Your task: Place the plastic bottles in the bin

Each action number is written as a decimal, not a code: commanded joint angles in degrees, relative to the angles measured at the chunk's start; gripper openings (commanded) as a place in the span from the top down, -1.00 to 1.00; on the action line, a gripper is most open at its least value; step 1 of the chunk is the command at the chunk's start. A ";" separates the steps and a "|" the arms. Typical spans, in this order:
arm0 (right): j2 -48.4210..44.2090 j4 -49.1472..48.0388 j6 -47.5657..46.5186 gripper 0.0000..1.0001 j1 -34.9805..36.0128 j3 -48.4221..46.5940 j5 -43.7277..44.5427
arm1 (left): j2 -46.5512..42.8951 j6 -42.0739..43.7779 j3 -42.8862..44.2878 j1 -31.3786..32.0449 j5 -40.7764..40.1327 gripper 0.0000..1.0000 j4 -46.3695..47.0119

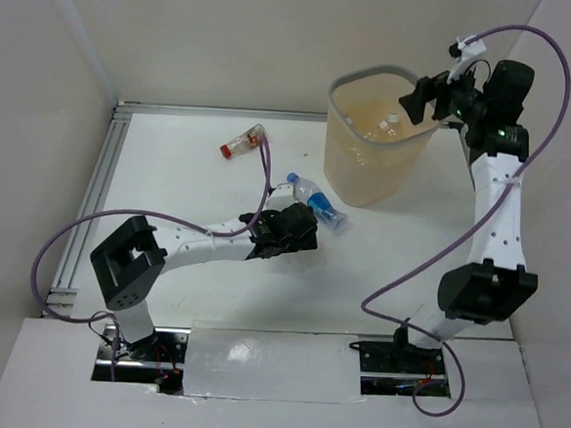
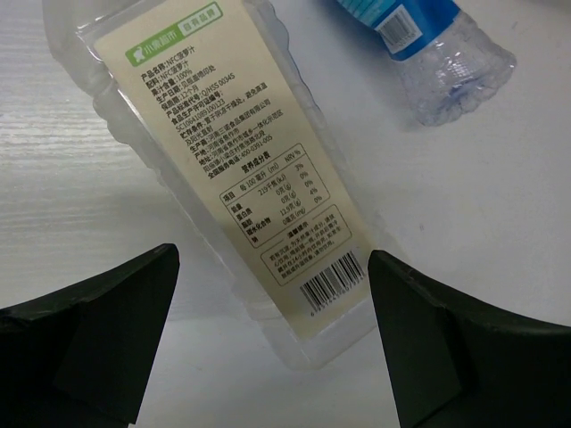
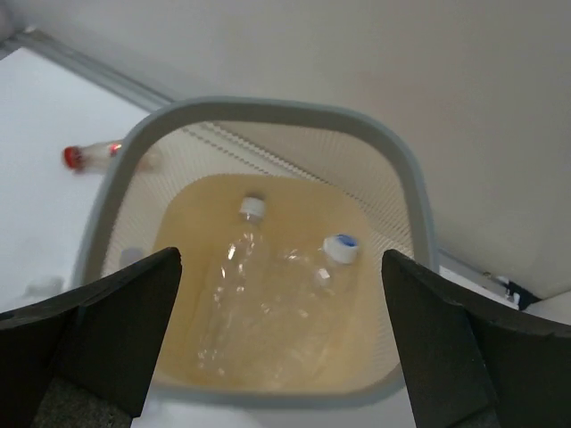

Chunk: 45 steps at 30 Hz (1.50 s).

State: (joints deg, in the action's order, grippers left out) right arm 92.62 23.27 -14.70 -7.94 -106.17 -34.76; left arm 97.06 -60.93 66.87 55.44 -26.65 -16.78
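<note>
My left gripper (image 1: 289, 229) (image 2: 272, 267) is open, low over the table. The base of a white-labelled clear bottle (image 2: 241, 169) lies between its fingers, untouched. A blue-capped, blue-labelled bottle (image 1: 316, 202) (image 2: 428, 45) lies just beyond it. A short red-capped bottle (image 1: 241, 142) (image 3: 89, 153) lies at the far left of the table. My right gripper (image 1: 426, 97) (image 3: 281, 267) is open and empty above the beige bin (image 1: 367, 176) (image 3: 412, 205). Two clear bottles lie in the bin, one white-capped (image 3: 234, 285) and one with a blue-topped cap (image 3: 335, 263).
White walls close in the table at the back and on both sides. A metal rail (image 1: 91, 191) runs along the left and far edges. The bin stands at the back right, close to the right arm (image 1: 496, 219).
</note>
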 commanded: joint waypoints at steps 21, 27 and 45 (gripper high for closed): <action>-39.88 27.26 -30.48 -0.58 -0.67 52.90 -14.89 | 9.82 -12.54 23.38 0.37 -2.17 -1.00 -25.14; -35.33 26.32 -32.94 -0.81 3.45 53.52 -16.57 | -0.89 -10.45 16.21 -1.91 -2.17 -1.00 -20.40; -13.88 0.91 4.04 -1.00 35.96 46.07 13.48 | -50.63 -7.10 -22.66 -10.79 -3.76 -1.00 -22.06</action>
State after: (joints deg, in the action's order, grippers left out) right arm 77.17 31.73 -18.92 24.25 -55.64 -28.73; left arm 50.43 -68.93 45.60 44.77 -28.88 -40.36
